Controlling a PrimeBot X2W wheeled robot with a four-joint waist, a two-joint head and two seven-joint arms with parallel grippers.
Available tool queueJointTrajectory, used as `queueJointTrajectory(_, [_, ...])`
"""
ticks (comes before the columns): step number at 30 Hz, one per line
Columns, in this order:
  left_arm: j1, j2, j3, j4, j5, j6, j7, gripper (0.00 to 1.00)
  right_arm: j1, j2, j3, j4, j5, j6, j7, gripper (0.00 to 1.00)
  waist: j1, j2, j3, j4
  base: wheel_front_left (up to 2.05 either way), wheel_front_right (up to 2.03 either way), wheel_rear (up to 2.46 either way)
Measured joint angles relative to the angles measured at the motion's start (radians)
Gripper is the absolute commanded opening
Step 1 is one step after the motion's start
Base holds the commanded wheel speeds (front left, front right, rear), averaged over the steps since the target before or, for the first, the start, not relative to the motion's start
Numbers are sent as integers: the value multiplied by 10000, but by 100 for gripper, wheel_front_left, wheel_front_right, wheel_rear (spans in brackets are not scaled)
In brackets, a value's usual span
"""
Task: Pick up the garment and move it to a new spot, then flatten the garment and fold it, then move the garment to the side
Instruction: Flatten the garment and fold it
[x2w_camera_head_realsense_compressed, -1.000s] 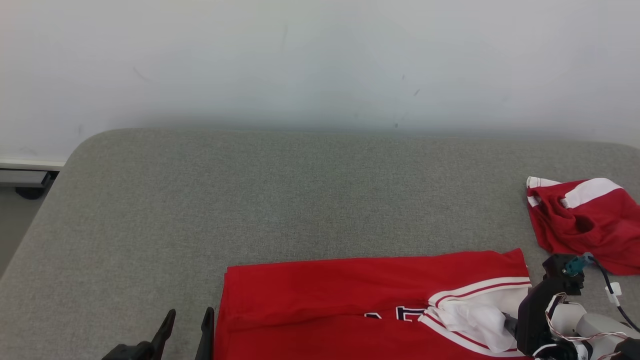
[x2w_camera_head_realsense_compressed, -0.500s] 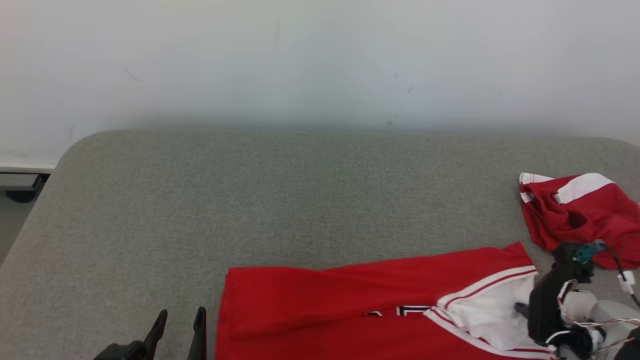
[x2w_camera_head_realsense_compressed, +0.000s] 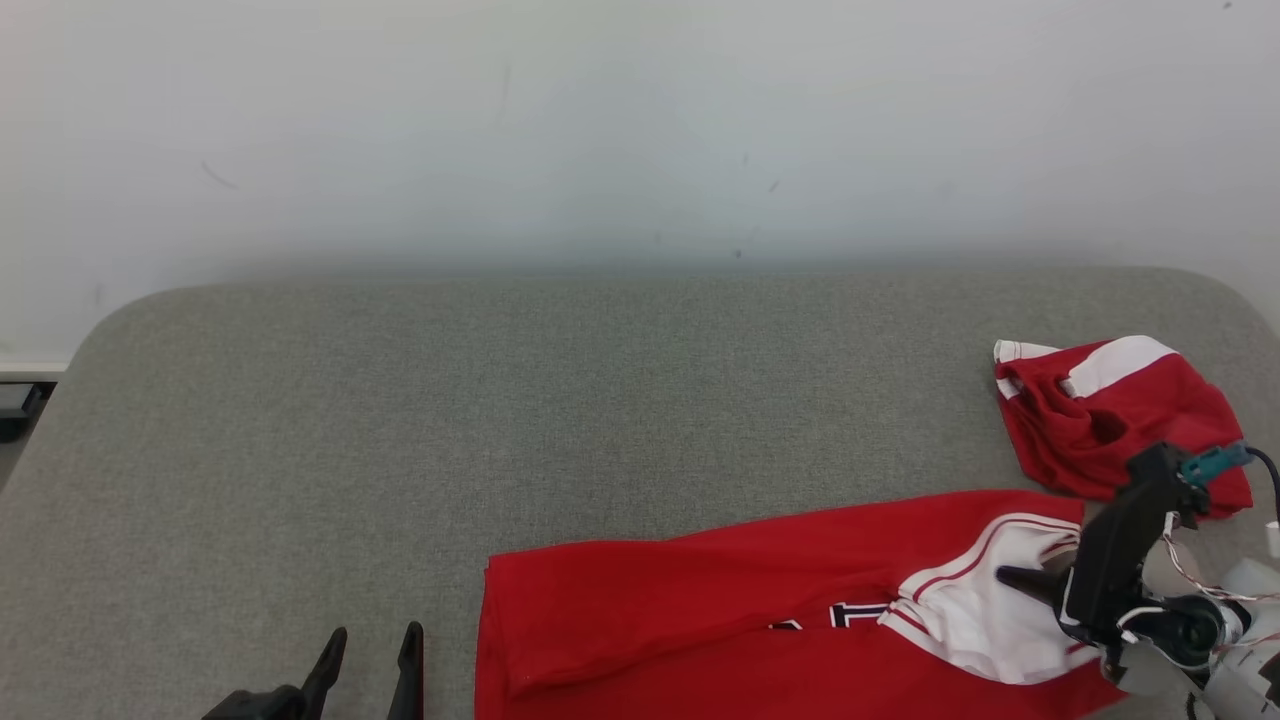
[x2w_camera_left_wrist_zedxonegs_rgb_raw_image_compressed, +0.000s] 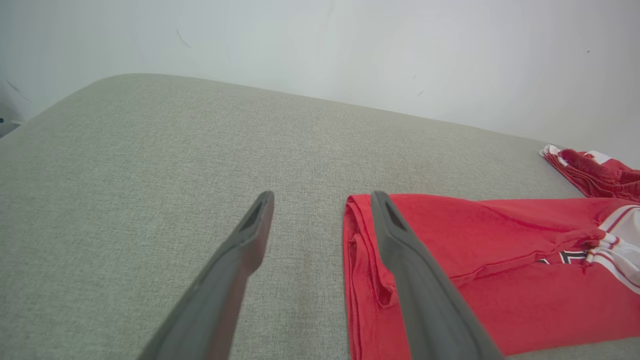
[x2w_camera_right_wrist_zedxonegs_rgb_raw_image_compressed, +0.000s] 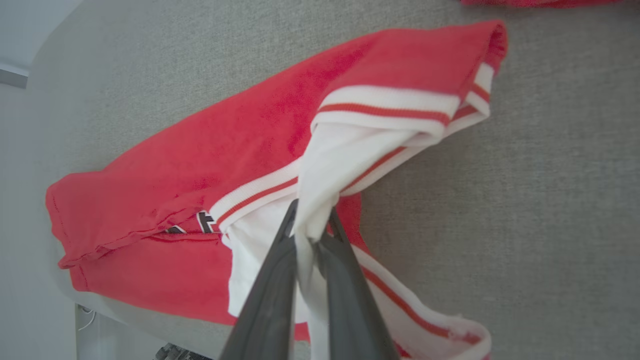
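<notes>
At pad (x2w_camera_head_realsense_compressed: 500, 400) front-right, pinching jersey's (x2w_camera_head_realsense_compressed: 700, 600) white part w/ R gripper (x2w_camera_right_wrist_zedxonegs_rgb_raw_image_compressed: 311, 220); hovering w/ L gripper (x2w_camera_left_wrist_zedxonegs_rgb_raw_image_compressed: 320, 200) fingers (x2w_camera_left_wrist_zedxonegs_rgb_raw_image_compressed: 250, 235) wide apart beside jersey edge.

**Dark fingers, black bracket, loose wiring**

The left gripper (x2w_camera_left_wrist_zedxonegs_rgb_raw_image_compressed: 321, 200) has two long, matte, dark grey fingers (x2w_camera_left_wrist_zedxonegs_rgb_raw_image_compressed: 425, 300). They taper to blunt tips, and each has a narrow hollow near the end. The right gripper (x2w_camera_right_wrist_zedxonegs_rgb_raw_image_compressed: 314, 217) has the same dark fingers. Behind it, in the head view, is an angular black bracket (x2w_camera_head_realsense_compressed: 1115, 550) topped by a teal plug (x2w_camera_head_realsense_compressed: 1213, 463) with a black cable (x2w_camera_head_realsense_compressed: 1268, 465). Thin red and white wires (x2w_camera_head_realsense_compressed: 1183, 562) run past a round black joint (x2w_camera_head_realsense_compressed: 1190, 628) beside a pale grey forearm shell (x2w_camera_head_realsense_compressed: 1250, 585).
</notes>
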Motion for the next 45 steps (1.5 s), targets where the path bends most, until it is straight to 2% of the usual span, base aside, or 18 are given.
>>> queueJointTrajectory(11, [-9,-92,-174,295,-52,-56,31,100,287,6,-706,-1881,1929,82,1772,0,0,0,-196,161,0,0,0])
queueJointTrajectory(17, [-10,-130,-270,422,-54,-98,40,100,442,134,-928,-2746,2477,82,2082,0,0,0,-266,448,0,0,0])
queueJointTrajectory(22, [-18,-222,-347,499,-54,-104,42,100,441,520,-1035,-3206,2688,63,2123,0,0,0,-286,744,0,0,0])
queueJointTrajectory(38, [-333,-491,-746,650,-52,-267,148,100,258,1440,-1089,-3189,2838,-932,1699,0,0,0,-191,1935,0,0,0])
queueJointTrajectory(45, [-511,-596,-834,784,-52,-274,146,100,151,1785,-970,-3104,2826,-1124,1628,0,0,-1,-28,2370,0,0,0])
